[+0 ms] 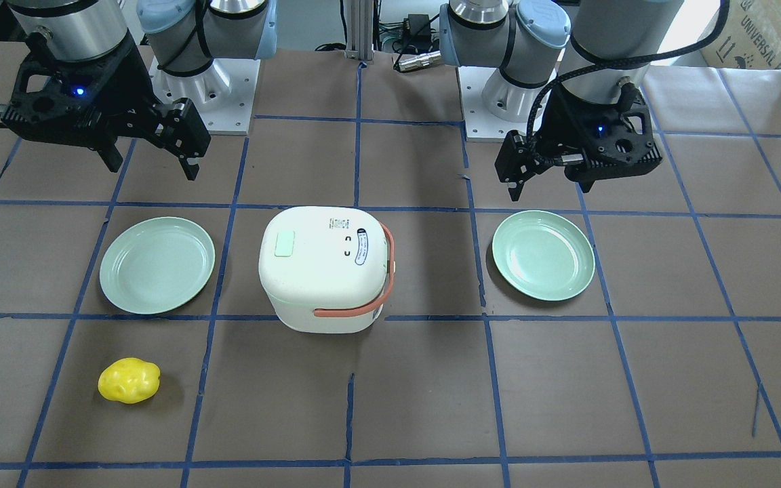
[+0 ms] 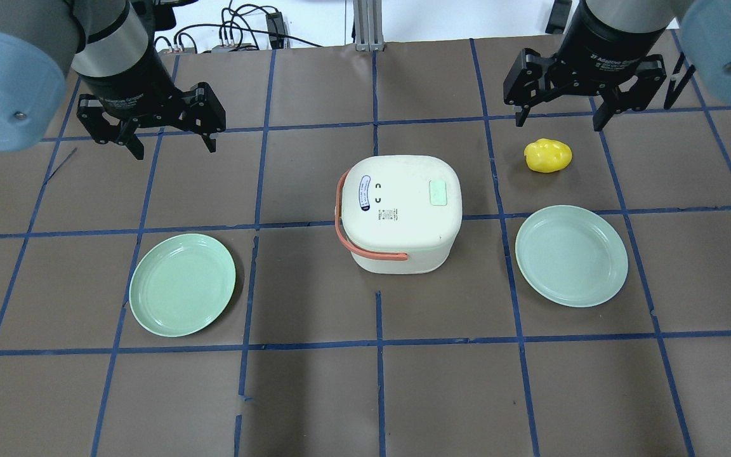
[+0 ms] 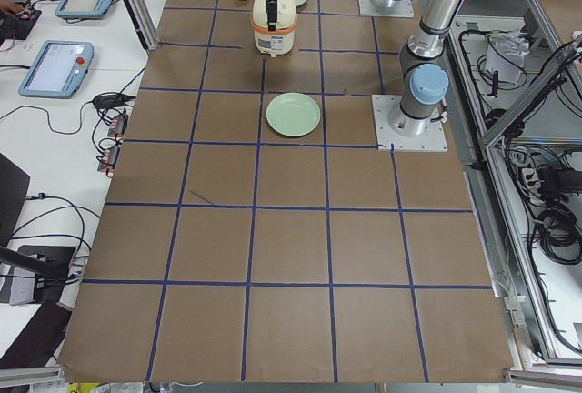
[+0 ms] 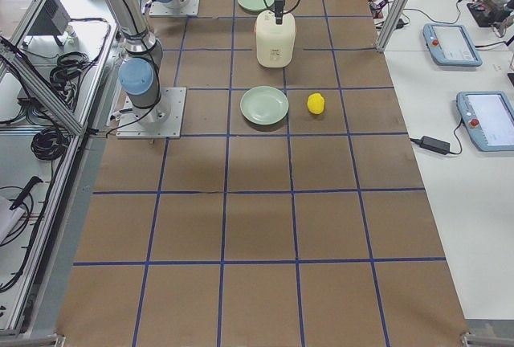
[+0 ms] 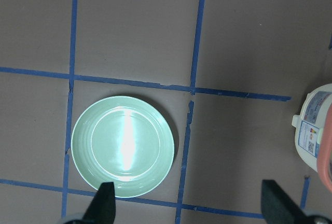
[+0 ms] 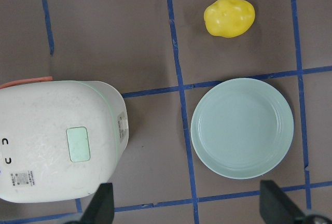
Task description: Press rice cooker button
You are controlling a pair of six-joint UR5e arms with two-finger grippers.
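Rice cooker (image 2: 403, 216), white rounded plastic with an orange handle, is sitting mid-table, its pale green rectangular button (image 2: 438, 192) facing up for pressing. Left gripper (image 2: 174, 147) and right gripper (image 2: 559, 124) are hovering high to its left and right, fingers spread wide, holding nothing.

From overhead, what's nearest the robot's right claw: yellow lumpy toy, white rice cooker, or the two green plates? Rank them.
1. Yellow lumpy toy, close to the right gripper.
2. Right-hand green plate.
3. White rice cooker, centre.
4. Left-hand green plate, far across.
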